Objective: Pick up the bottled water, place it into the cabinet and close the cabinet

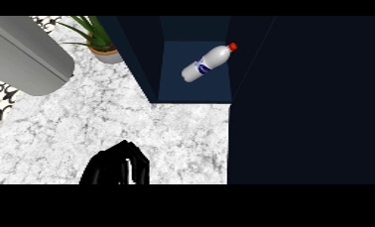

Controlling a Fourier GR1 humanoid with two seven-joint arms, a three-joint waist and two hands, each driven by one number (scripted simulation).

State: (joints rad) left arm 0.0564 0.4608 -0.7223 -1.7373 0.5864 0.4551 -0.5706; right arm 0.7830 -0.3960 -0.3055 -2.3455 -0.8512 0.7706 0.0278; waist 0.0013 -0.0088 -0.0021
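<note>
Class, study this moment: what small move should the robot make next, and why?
Probably start swinging the cabinet door shut. The bottled water already lies on its side inside the cabinet, with no hand on it. The left hand rests low over the counter, and the door appears to stand open at the view's right.

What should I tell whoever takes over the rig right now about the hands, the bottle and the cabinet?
Left hand: open, resting at the view's lower edge over the white marble counter, holding nothing.
Right hand: not in view.
White plastic water bottle with a red cap: lying on its side inside the open dark blue cabinet, untouched.
Done: bottle is in the cabinet.
Left: close the cabinet. The wide dark panel on the right is probably its open door, but this is uncertain.
</note>
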